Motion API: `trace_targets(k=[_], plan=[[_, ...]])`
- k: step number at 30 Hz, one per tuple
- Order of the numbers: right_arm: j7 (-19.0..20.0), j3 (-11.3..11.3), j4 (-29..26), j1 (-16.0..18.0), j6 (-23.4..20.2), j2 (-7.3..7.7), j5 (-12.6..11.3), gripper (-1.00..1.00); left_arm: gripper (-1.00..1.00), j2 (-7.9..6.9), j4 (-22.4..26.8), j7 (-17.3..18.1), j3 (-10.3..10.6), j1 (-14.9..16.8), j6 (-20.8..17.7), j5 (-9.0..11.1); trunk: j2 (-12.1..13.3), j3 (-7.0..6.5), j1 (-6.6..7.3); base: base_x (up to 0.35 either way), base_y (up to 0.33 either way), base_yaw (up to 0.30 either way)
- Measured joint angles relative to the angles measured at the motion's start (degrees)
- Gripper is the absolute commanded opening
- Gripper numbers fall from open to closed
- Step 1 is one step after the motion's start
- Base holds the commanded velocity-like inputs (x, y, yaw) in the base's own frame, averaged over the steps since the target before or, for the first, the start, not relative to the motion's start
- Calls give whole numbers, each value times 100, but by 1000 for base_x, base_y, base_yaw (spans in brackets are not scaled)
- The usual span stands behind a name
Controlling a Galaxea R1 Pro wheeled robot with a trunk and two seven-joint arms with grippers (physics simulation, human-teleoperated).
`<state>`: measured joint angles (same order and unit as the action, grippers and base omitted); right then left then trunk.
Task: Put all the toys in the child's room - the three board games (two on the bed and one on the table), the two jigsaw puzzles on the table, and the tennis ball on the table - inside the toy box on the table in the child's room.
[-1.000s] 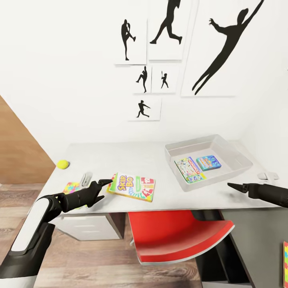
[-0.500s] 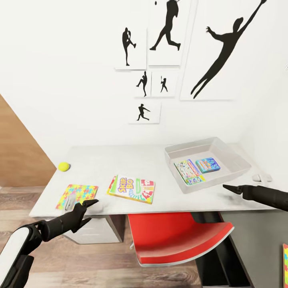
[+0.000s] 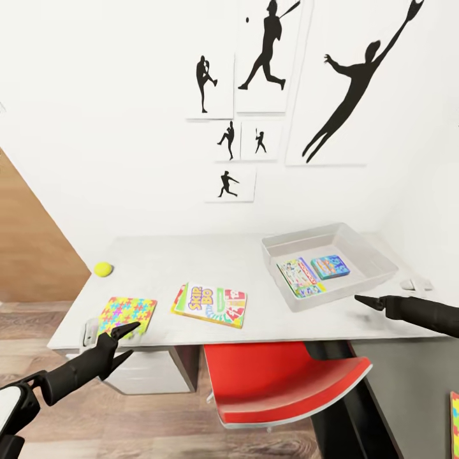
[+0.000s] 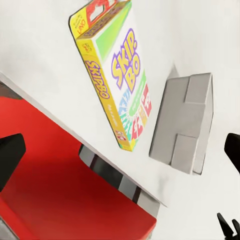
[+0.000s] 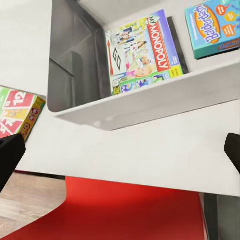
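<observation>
The Skip-Bo board game [image 3: 210, 305] looks like a light, stiff, slick cardboard box, probably best pinched across a long edge where it overhangs nothing (it lies flat mid-table, between the jigsaw puzzle [image 3: 128, 314] and the toy box [image 3: 376, 258]). Its lid is white with yellow sides and bright lettering. Both grippers, left gripper [image 3: 121, 336] and right gripper [image 3: 368, 301], hang empty with jaws apart

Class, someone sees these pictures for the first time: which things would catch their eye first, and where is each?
The bright Skip-Bo box lies flat near the front edge of the grey table, with a colourful jigsaw puzzle to its left. At the table's right stands the grey toy box, already holding a Monopoly game and a blue game box. Black silhouettes of athletes hang on the wall above.
</observation>
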<state>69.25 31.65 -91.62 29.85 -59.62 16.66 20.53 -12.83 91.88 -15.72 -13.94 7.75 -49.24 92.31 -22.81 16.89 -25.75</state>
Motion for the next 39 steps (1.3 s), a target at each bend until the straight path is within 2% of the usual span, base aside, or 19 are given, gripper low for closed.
trace_targets(k=[4,7,22,39], plan=[[-3,-4,0,-3,0,-13,6,100,100,-23,-60,164,-43,-40,11,-243,0,-37,0,0,0,0],[-4,-5,2,-2,0,-49,7,100,100,-29,-99,201,-55,-49,19,-305,0,-65,0,0,0,0],[-35,-11,4,-4,0,-155,17,100,100,-40,-141,231,-67,-64,33,-377,0,-205,0,0,0,0],[-40,-12,5,-4,0,-178,18,100,100,-39,-149,224,-68,-68,40,-399,1,-363,0,0,0,0]])
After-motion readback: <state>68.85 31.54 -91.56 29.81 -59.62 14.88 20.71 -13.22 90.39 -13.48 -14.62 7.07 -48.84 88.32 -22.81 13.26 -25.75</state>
